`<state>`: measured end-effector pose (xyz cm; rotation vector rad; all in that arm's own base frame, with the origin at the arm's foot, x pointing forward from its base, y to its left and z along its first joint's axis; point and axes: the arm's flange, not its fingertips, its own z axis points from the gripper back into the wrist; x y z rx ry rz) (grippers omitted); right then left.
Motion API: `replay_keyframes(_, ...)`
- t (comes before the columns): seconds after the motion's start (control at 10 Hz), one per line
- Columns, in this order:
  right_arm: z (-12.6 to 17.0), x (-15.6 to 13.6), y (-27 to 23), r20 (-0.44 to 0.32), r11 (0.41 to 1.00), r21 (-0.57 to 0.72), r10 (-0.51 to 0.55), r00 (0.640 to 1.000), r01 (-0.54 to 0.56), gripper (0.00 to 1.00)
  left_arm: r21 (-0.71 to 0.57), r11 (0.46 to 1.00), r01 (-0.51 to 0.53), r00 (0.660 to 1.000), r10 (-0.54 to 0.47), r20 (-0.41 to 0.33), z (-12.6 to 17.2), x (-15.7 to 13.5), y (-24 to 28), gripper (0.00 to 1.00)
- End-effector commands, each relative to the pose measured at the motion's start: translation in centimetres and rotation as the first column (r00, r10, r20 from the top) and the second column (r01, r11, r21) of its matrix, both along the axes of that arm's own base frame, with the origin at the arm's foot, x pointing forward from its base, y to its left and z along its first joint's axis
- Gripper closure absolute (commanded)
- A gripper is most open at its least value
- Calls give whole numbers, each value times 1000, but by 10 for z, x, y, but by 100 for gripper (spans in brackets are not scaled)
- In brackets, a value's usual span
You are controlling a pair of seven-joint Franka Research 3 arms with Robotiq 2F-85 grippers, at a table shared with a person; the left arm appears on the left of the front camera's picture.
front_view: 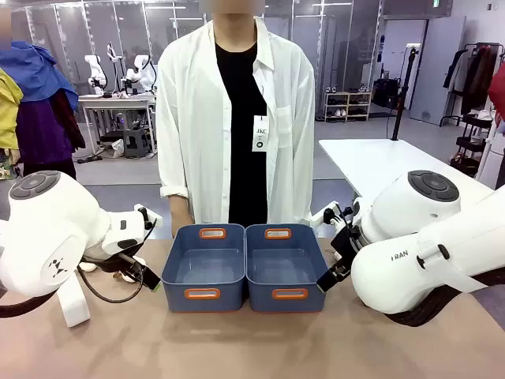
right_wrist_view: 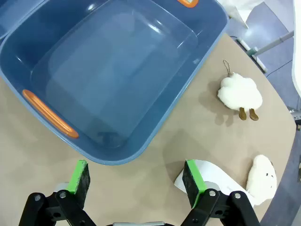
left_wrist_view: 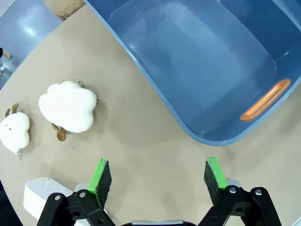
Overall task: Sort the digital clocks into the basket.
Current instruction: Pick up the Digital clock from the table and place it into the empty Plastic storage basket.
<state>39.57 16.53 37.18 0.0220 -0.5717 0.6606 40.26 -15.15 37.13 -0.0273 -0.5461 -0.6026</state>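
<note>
Both of my arms crowd the front view. The left arm (front_view: 49, 237) bends in low from the left and the right arm (front_view: 418, 253) from the right, each wrist angled down toward the desk (front_view: 252, 343). Between them, two blue baskets sit side by side and touching, the left basket (front_view: 180, 272) and the right basket (front_view: 316, 272). Each is bare inside and has orange handles at its near and far ends. A person (front_view: 233, 118) in a white shirt stands just behind them.

From the left wrist, my left gripper (left_wrist_view: 157, 181) is spread wide over bare desk with nothing between its green pads. A white clock (left_wrist_view: 40, 194) lies at the bottom corner just beside one finger, partly hidden by the finger's joints; its display can't be seen. Two fluffy cream toys (left_wrist_view: 68, 106) lie nearby on the desk. The left basket fills the upper right.

From the right wrist, my right gripper (right_wrist_view: 136, 181) is likewise wide open and grips nothing. The second clock (right_wrist_view: 221, 179), white with a rounded corner, lies on the desk behind one finger, outside the baskets. Two more fluffy toys (right_wrist_view: 240, 92) lie beyond it. The right basket sits ahead, just beyond the fingertips.
</note>
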Motion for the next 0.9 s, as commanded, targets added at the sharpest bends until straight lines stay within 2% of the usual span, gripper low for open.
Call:
replay_keyframes(0.0, 0, 0, 0, 0, 1000, 0, 0, 1000, 0, 0, 0, 1000, 0, 1000, 0, 0, 0, 0, 0, 0)
replay_keyframes(0.8, 0, 0, 0, 0, 1000, 0, 0, 1000, 0, 0, 0, 1000, 0, 1000, 0, 0, 0, 0, 0, 0)
